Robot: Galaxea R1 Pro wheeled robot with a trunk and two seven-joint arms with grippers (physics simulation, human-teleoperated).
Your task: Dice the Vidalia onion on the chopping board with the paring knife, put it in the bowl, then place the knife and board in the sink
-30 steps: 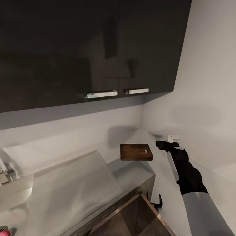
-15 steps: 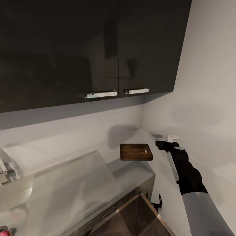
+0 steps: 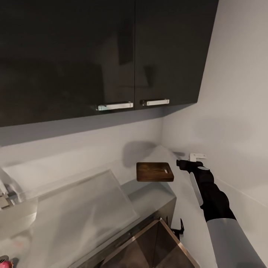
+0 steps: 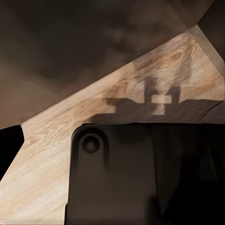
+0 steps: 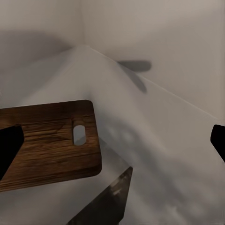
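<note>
The dark brown chopping board (image 3: pixel 155 172) with its slot hole shows level over the right end of the grey countertop (image 3: pixel 149 195); I cannot tell whether it rests there. My right gripper (image 3: pixel 181 163) is just right of the board, open. In the right wrist view its fingertips (image 5: pixel 9 145) stand far apart, one overlapping the chopping board (image 5: pixel 47 140). The sink's steel drainboard (image 3: pixel 74 212) and tap (image 3: pixel 3 201) lie at lower left. A small pinkish-red thing (image 3: pixel 4 263) is cut off at the corner; I cannot tell if it is the onion. My left gripper (image 4: pixel 112 145) hangs over wood floor, one fingertip (image 4: pixel 9 145) far out.
Glossy black upper cabinets (image 3: pixel 104 56) with chrome handles (image 3: pixel 114 106) hang overhead. The grey side wall (image 3: pixel 238 111) runs close along my right arm. A dark unit with metal edges stands below the counter end. A dark robot part (image 4: pixel 117 187) sits above the floor.
The whole picture has shifted very slightly, so the camera moved. The chopping board and my right arm hold the same places.
</note>
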